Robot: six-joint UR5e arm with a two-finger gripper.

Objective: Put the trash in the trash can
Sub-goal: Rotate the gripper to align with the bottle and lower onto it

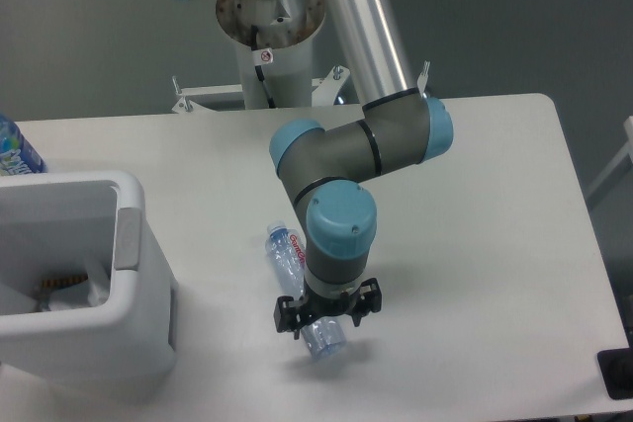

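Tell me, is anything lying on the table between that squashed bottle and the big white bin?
No. In the fixed camera view, only bare white table separates the crushed bottle from the trash can.

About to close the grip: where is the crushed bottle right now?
The crushed bottle lies on the table near the front edge, right of the trash can as the camera sees it, its near end under the lowered gripper.

We've got a clear, shiny crushed plastic bottle (305, 292) on a smooth matt white counter (475, 244), a white plastic trash can (84, 284), and a black matt claw (326, 320).
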